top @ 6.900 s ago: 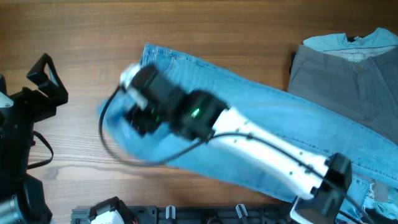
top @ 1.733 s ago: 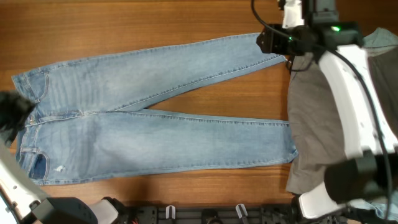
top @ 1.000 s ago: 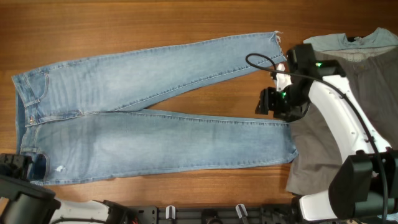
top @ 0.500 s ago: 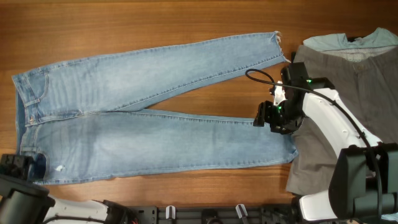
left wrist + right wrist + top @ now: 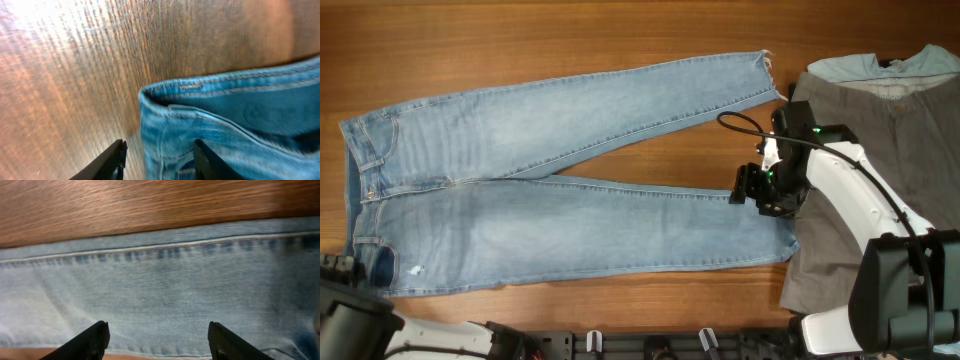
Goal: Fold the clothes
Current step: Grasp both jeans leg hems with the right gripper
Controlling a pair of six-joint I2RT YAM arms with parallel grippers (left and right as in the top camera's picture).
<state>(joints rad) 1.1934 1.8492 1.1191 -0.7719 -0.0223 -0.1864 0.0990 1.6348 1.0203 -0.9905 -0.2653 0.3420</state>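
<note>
The clothes, light blue jeans (image 5: 540,190), lie spread flat with the waistband at the left and both legs running right. My left gripper (image 5: 338,268) sits at the near-left waistband corner. In the left wrist view it is open (image 5: 160,162), with the waistband corner (image 5: 200,95) lying between the two black fingers (image 5: 112,162). My right gripper (image 5: 760,188) hovers over the hem end of the near leg. In the right wrist view it is open (image 5: 160,342), its fingers (image 5: 92,340) wide apart above the leg's denim (image 5: 160,290).
Grey trousers (image 5: 880,150) lie at the right, touching the near leg's hem, with a pale blue-green shirt (image 5: 890,65) showing under them at the top right. A black rail (image 5: 650,345) runs along the front edge. Bare wood (image 5: 620,40) lies behind the jeans.
My right gripper came down from the far leg's hem to the near leg's hem end and has settled there. The left arm came down to the near-left corner.
</note>
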